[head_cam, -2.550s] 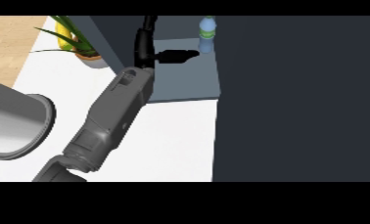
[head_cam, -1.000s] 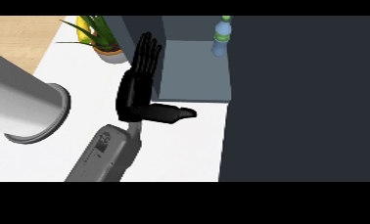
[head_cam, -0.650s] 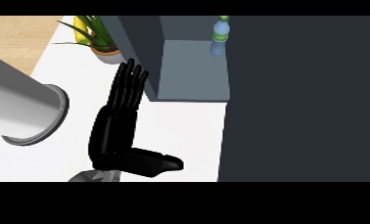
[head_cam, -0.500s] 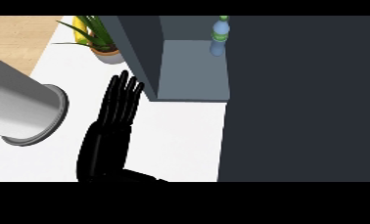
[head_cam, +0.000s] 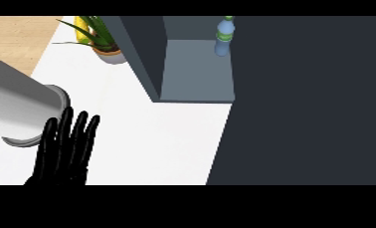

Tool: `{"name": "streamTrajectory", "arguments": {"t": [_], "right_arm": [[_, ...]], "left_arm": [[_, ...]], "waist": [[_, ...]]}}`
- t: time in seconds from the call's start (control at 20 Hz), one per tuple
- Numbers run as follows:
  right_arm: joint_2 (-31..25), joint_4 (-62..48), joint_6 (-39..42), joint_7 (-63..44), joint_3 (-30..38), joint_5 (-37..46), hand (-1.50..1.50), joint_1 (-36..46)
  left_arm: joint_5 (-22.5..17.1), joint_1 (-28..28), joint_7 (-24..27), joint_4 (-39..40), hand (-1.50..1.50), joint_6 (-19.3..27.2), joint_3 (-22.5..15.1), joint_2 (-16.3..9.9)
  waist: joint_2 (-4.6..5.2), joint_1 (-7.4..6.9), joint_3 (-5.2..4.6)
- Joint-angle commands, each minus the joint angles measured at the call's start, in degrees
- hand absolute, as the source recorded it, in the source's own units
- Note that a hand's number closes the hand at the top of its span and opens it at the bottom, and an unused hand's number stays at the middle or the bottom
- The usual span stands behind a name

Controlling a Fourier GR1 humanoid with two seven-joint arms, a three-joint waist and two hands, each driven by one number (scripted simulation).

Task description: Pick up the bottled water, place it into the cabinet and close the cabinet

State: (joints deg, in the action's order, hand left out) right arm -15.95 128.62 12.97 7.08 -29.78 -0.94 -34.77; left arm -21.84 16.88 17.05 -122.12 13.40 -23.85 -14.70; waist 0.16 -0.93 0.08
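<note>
while the bottle [head_cam: 225, 37] stands upright at the back of the open cabinet [head_cam: 197, 75], we see our left hand [head_cam: 66, 152] low over the counter [head_cam: 158, 137], fingers straight, released, holding nothing.

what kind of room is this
Probably a kitchen: a white counter holds an open dark cabinet with a water bottle inside, a potted plant and a grey metal pot.

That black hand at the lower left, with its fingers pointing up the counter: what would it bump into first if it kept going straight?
Probably the potted green plant; the left hand has bare white counter ahead, skirting the grey cylinder. Depth is unclear.
</note>
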Motion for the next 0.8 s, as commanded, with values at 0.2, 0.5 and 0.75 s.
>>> {"name": "streamTrajectory", "arguments": {"t": [0.2, 0.5, 0.75], "right_arm": [[1.1, 6.3, 0.6, -5.6, -12.5, 8.6, 1.50, 3.0], [2.9, 6.6, 1.4, -10.3, -13.7, 9.0, 1.50, 6.7], [6.2, 5.8, 0.9, -14.6, -15.2, 8.3, 1.50, 8.1]], "left_arm": [[-7.6, 13.7, 2.4, -9.3, -1.50, -6.8, 7.2, -6.8], [-11.5, 18.4, 7.0, -8.8, -1.50, -11.9, 12.6, -7.3], [-15.8, 22.2, 5.9, -11.0, -1.50, -15.3, 16.5, -9.8]], "waist": [[-0.54, -0.88, -0.24], [-0.37, -1.41, -0.28], [-0.37, -2.45, -0.32]]}}
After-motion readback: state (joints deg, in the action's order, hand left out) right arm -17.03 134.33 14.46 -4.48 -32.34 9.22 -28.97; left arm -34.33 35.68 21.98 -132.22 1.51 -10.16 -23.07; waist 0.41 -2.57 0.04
